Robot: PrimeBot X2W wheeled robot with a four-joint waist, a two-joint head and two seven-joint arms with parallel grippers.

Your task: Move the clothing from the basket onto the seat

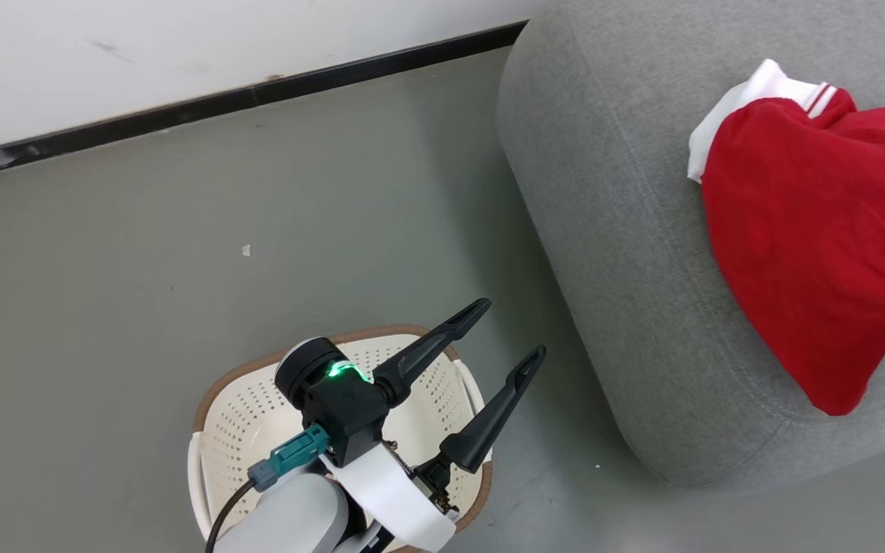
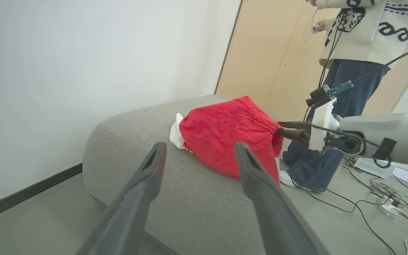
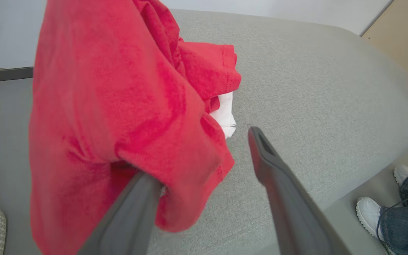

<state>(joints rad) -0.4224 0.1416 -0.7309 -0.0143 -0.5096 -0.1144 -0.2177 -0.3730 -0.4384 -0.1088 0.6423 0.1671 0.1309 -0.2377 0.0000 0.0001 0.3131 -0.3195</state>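
Observation:
The red clothing lies bunched on the grey seat, with a white striped cuff at its far end. My left gripper hangs open and empty over the cream basket, fingers pointing toward the seat; the basket's visible part holds nothing. In the left wrist view the clothing sits on the seat, and my right gripper reaches into its right side. In the right wrist view the right gripper is open: the clothing drapes over its left finger, while the right finger stands free above the seat.
A person in a patterned sweater and jeans stands beyond the seat, white shoes close to its edge. Cables and a power strip lie on the floor there. A white wall with a black baseboard runs behind the grey floor.

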